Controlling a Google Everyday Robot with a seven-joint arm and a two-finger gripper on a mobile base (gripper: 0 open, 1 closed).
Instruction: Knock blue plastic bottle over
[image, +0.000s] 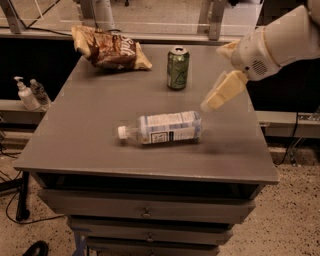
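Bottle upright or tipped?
Tipped: the blue plastic bottle lies on its side on the table, cap left; the hand hangs clear of it, upper right.

We list: blue plastic bottle, clear bluish, white cap, white label with dark print; drink can, green; snack bag, brown and tan; worktop, plain grey; gripper above the worktop's right side, cream fingers spread apart, arm white.
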